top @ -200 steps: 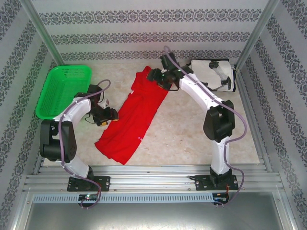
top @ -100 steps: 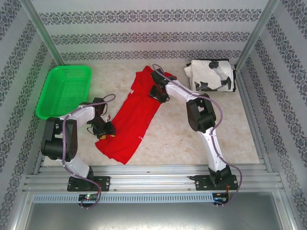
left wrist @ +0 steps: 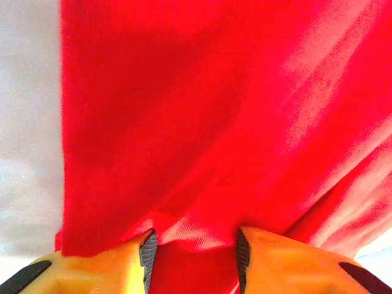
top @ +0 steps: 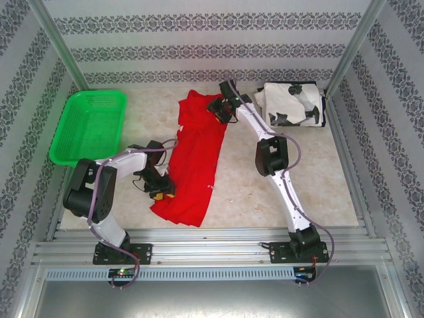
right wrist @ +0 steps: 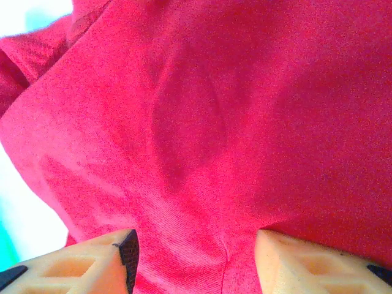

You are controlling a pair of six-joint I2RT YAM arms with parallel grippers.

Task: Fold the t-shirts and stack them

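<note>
Red t-shirt (top: 195, 156): laid lengthwise on the table (top: 242, 189), spanning from one hand to the other. Left gripper (top: 158, 190) is part open on the near hem, its fingers (left wrist: 125, 263) apart. Right gripper (top: 222, 109) is part open over the far end, creases fanning from its jaws, probably to pull the shirt flat for folding. White t-shirt (top: 291, 106): folded flat just right of the right gripper, untouched.
</note>
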